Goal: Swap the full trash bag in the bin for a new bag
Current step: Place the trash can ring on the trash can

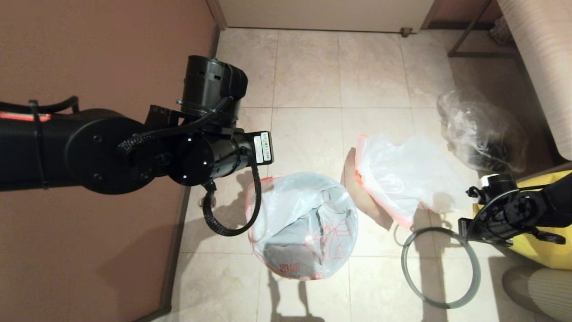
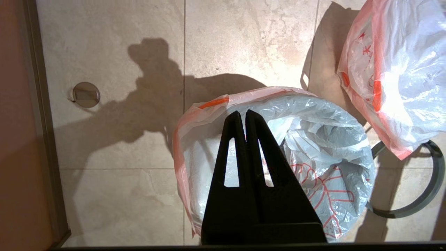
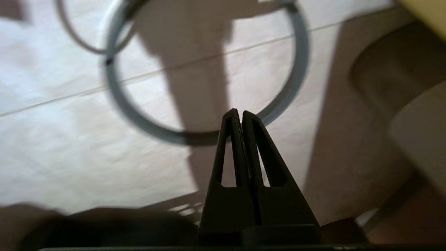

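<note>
Head view: new bag [image 1: 304, 223] probably lining bin; next, right gripper [image 3: 240, 113], pinched shut, empty, over grey ring [image 3: 296, 69]: open, grab rim, press down on bag edge.

The new bag [image 1: 304, 223] lines the bin, its edge folded over the mouth. To its right on the floor [image 1: 308, 71] lies the full trash bag [image 1: 402, 179], and nearer, right again, the rim ring [image 1: 440, 268]. Behind them, by the bench [image 1: 540, 67], sits a clear bag [image 1: 482, 129]. The left tool [image 2: 246, 115] hangs above the bin; the right tool [image 3: 238, 115] above the ring.
</note>
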Robot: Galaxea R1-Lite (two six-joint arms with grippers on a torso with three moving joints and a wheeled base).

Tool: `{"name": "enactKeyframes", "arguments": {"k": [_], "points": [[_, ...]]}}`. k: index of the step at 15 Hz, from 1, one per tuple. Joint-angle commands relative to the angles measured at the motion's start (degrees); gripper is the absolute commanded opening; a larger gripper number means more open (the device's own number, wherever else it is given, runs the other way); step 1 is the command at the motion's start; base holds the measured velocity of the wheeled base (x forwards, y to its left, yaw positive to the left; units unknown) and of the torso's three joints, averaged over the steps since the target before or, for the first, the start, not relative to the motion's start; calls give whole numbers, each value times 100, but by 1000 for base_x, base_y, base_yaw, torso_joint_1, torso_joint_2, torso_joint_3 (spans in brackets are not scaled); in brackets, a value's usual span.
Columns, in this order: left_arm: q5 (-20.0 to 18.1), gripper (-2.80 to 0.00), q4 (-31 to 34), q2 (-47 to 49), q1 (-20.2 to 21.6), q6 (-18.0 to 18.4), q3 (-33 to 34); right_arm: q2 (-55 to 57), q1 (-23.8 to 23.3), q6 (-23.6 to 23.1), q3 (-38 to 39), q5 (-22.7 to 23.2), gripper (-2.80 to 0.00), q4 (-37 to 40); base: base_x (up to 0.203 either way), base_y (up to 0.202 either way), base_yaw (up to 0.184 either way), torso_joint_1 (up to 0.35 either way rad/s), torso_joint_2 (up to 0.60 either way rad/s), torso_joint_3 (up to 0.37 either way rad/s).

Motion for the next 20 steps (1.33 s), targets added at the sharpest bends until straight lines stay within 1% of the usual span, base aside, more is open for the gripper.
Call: {"name": "enactKeyframes", "arguments": {"k": [1,3,4,5,6,7,8,9,11,16,17,19,20], "points": [[20,-280,-3,-30,-108,-2,-6,1187,-664,-994,-622,-110,-280,-95,0,0,0,0,0,0],[20,-280,-14,108,-219,0,-4,1476,-1062,-2121,-732,-110,-280,-165,0,0,0,0,0,0],[20,-280,-33,194,-237,-4,-3,1656,-1216,-2604,-730,-40,-280,-323,0,0,0,0,0,0],[20,-280,-47,252,-255,-10,12,1871,-1345,-2982,-732,70,0,-675,0,0,0,0,0,0],[8,-280,-47,248,-311,-20,25,2107,-1406,-3216,-751,124,0,-1070,0,0,0,0,0,0],[-88,-280,-47,244,-400,-37,37,2321,-1446,-3455,-806,163,0,-1381,0,0,0,0,0,0],[-302,-280,-47,264,-476,-45,82,2529,-1471,-3735,-930,184,0,-1520,0,0,0,0,0,0],[-440,-280,-51,335,-530,-59,106,2704,-1473,-3865,-1098,224,0,-1587,0,0,0,0,0,0],[-463,-280,-65,454,-539,-98,100,2913,-1446,-4024,-1304,633,0,-1629,0,0,0,0,0,0],[-463,-280,-74,507,-539,-98,76,3299,-1473,-4071,-1843,888,0,-1586,0,0,0,0,0,0],[-463,-280,-74,507,-530,-98,72,3474,-1472,-4068,-2042,893,-280,-1576,0,0,0,0,0,0],[-420,-280,-90,505,-513,-98,65,3838,-1466,-4054,-2651,895,-280,-1359,0,0,0,0,0,0],[-406,-280,-124,491,-511,-98,69,3964,-1447,-4019,-2924,892,-280,-1025,0,0,0,0,0,0]]}}
